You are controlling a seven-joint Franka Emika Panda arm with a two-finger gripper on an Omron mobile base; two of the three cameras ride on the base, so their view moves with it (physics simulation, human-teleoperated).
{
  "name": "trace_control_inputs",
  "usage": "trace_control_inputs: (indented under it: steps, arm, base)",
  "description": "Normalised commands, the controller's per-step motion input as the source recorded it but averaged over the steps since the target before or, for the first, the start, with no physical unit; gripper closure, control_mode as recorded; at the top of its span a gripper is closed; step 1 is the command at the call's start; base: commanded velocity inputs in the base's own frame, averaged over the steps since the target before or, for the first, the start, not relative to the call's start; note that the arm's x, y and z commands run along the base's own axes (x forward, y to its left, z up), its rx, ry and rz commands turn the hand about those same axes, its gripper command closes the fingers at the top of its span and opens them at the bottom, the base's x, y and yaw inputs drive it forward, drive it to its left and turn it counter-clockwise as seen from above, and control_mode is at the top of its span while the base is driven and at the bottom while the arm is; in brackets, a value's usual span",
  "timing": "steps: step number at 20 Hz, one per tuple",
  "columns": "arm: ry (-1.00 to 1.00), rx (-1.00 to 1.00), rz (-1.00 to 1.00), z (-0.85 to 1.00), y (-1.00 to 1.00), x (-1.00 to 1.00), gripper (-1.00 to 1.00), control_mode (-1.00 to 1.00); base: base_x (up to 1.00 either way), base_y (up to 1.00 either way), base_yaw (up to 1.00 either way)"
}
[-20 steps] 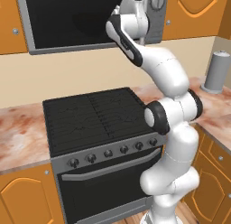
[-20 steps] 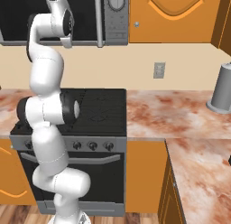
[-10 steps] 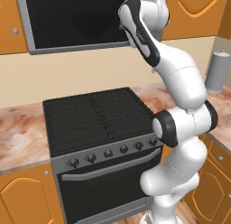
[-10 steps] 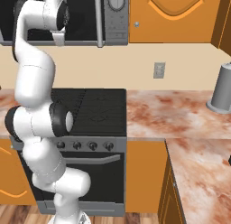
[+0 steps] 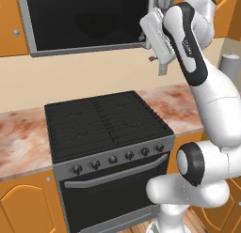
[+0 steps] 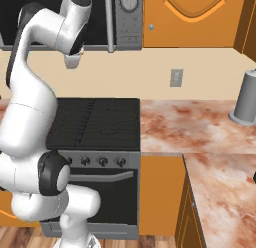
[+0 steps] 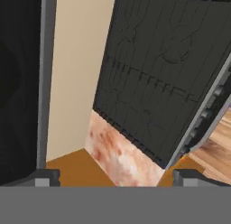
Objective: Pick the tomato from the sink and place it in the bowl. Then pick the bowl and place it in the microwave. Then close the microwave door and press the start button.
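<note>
The arm has swung right since a moment ago; its pincer (image 5: 161,67) now hangs released and empty at upper right, just under the shut microwave door (image 5: 84,18). No writing is legible on the microwave (image 6: 128,17) or the stove (image 5: 106,124).

- No text, label, brand or number could be read anywhere in the three views.
- The microwave (image 6: 115,22) panel at the top of the right base view carried a knob (image 6: 129,1) with no legible marks.
- The stove (image 5: 106,128) knobs at the centre of the left base view bore no readable signs.
- The wall outlet (image 6: 176,77) was blank.
</note>
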Motion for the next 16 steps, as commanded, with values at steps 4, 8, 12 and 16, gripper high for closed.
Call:
trace_control_inputs:
  steps: [4, 8, 12, 16]
  arm:
    - [-0.11, 0.06, 0.18, -0.16, -0.37, -0.90, -1.00, -1.00]
    - [-0.27, 0.07, 0.02, 0.11, -0.48, -0.81, -1.00, -1.00]
    - [-0.24, 0.02, 0.00, 0.24, -0.42, -0.40, -1.00, -1.00]
    - [-0.15, 0.01, -0.02, 0.27, -0.27, -0.10, -1.00, -1.00]
  base:
    - [0.00, 0.00, 0.00]
    - [0.00, 0.00, 0.00]
    - [0.00, 0.00, 0.00]
    - [0.00, 0.00, 0.00]
